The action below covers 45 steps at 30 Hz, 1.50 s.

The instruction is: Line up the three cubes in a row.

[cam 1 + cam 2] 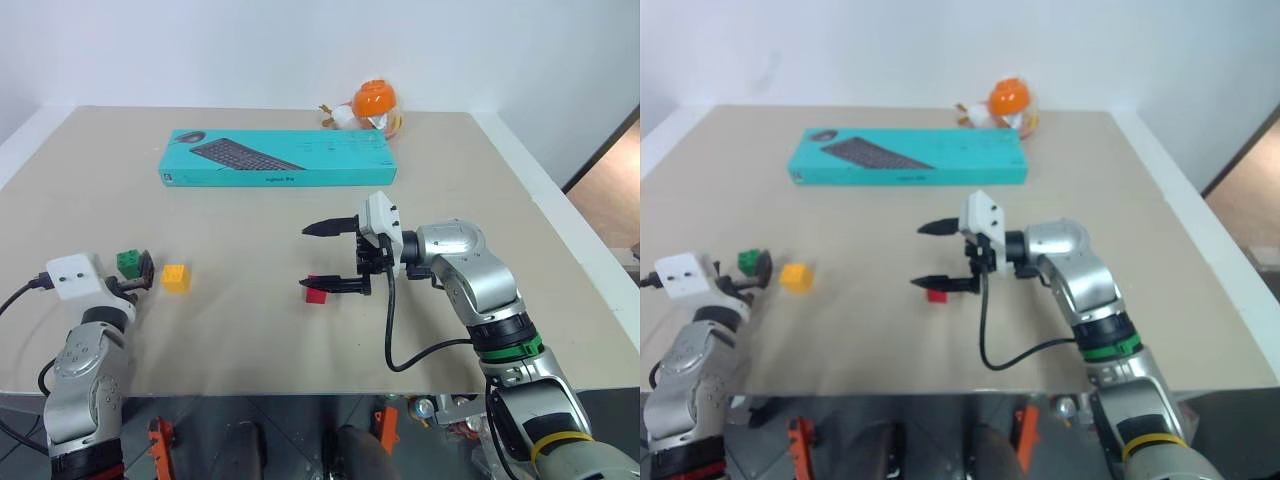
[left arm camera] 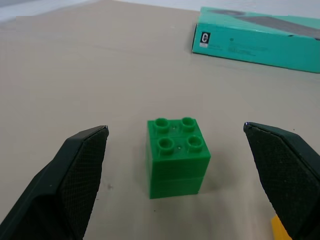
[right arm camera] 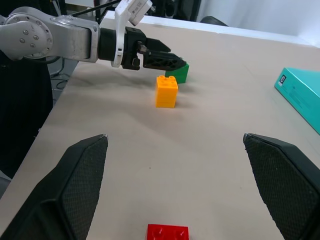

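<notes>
Step in hand looked like the pick of the green cube (image 2: 176,157). The left gripper (image 2: 187,175) sat low at the left edge of the head view, jaws spread wide, the cube squarely between the fingers (image 2: 82,172) but touched by neither. Nothing was held.

The yellow-orange cube (image 1: 176,278) stood just right of the green one in the head view, close beside it but apart. The red cube (image 1: 316,293) lay well off toward frame centre, under the lower finger of the right gripper (image 1: 326,257). That gripper hung above the table (image 1: 250,340), pointing toward frame left, jaws fully apart and empty, with the red cube low in its wrist view between the fingers.

Judgement: no row yet. Green and yellow-orange were nearly paired; red was the outlier. The next move would call for closing the left fingers squarely on the green cube's side faces without nudging its yellow-orange neighbour, or bringing red over to join them.

Containers: only the long teal keyboard box (image 1: 278,157) in the upper middle of the frame, closed, so its contents could not be told. A round orange toy (image 1: 369,103) sat just behind its right end. Neither was near the cubes.
</notes>
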Each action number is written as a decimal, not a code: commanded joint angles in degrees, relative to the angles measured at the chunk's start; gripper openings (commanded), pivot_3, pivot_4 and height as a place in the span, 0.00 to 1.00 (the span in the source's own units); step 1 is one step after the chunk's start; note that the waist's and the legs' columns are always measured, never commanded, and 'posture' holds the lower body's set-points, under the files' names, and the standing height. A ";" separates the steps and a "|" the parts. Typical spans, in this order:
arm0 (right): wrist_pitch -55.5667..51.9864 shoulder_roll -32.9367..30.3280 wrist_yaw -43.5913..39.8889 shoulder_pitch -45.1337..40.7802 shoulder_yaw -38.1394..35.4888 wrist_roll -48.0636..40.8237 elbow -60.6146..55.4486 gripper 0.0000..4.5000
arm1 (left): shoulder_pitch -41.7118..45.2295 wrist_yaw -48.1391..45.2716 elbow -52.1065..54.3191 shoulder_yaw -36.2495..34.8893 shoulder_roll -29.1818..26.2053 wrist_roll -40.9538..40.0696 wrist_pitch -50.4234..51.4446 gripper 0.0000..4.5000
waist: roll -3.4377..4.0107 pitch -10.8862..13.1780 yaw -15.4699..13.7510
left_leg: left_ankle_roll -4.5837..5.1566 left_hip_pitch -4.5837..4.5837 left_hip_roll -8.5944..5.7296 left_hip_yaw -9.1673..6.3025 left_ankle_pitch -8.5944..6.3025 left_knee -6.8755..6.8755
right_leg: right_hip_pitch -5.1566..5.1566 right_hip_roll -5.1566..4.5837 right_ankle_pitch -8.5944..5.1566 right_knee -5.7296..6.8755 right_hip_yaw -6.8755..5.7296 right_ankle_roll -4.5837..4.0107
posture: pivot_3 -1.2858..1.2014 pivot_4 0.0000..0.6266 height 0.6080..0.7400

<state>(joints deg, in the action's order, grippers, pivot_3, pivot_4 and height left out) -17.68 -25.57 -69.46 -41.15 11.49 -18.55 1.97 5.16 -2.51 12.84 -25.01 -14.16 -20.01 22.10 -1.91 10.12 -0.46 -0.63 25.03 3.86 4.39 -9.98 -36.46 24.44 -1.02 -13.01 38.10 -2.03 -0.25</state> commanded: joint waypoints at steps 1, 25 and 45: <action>-0.72 -0.25 0.43 -0.31 -1.31 -1.70 -2.56 1.00 | 0.97 1.05 -0.40 -0.36 -0.95 0.62 0.63 1.00 | 0.00 0.00 0.00 | 0.00 0.00 0.00 0.00 0.00 0.00 | 0.00 0.00 0.00 0.00 0.00 0.00 | 0.52 0.24 1.00; 4.18 -1.00 0.94 0.80 -0.46 0.85 -2.11 1.00 | 4.90 0.54 -10.35 -1.09 -5.42 3.47 -2.07 0.29 | 0.00 0.00 0.00 | 0.00 0.00 0.01 0.02 0.00 0.00 | 0.02 -0.04 0.01 0.00 -0.01 0.00 | 0.52 0.24 1.00; 3.55 -3.36 1.28 1.24 -2.36 -0.05 -3.83 1.00 | 10.61 -48.89 -1.87 8.48 -28.75 -15.75 -1.14 0.29 | -0.06 0.03 0.19 | -0.01 0.17 0.03 0.35 0.01 0.08 | 0.38 -0.39 0.12 -0.02 0.09 0.02 | 0.52 0.24 1.00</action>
<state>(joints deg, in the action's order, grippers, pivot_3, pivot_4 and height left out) -14.45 -28.10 -68.47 -39.91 11.20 -17.70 0.61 15.27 -46.27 9.24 -18.63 -41.38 -34.21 20.23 -1.98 10.15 -0.27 -0.60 25.20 3.87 4.85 -9.99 -36.38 24.87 -1.40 -12.89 38.09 -1.87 -0.20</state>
